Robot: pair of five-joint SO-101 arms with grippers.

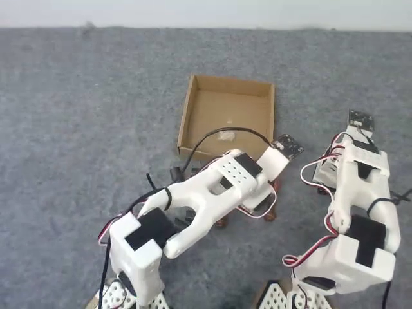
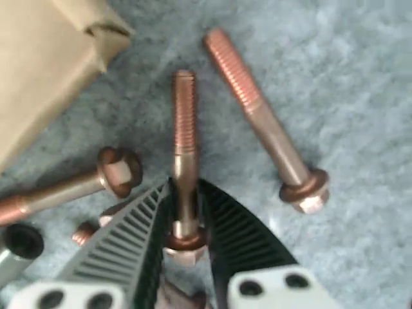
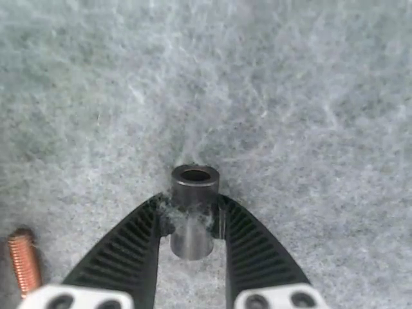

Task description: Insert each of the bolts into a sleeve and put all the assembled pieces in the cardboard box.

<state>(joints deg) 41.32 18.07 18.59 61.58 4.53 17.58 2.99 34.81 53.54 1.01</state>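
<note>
Grey felt-covered table (image 1: 77, 116), open cardboard box (image 1: 186, 119) sat flat on it, copper-coloured bolt (image 2: 264, 122) lay near the box's corner, second bolt (image 2: 64, 190) closer to the box, dark sleeve (image 2: 19, 241) just beyond that.

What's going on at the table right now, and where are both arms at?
The left gripper is shut on a copper bolt, clamped near its head. Two more bolts lie loose on the grey felt beside it. The right gripper is shut on a dark sleeve, its open end facing the wrist camera. Bolt and sleeve are not yet joined, and the cardboard box shows no assembled piece.
</note>
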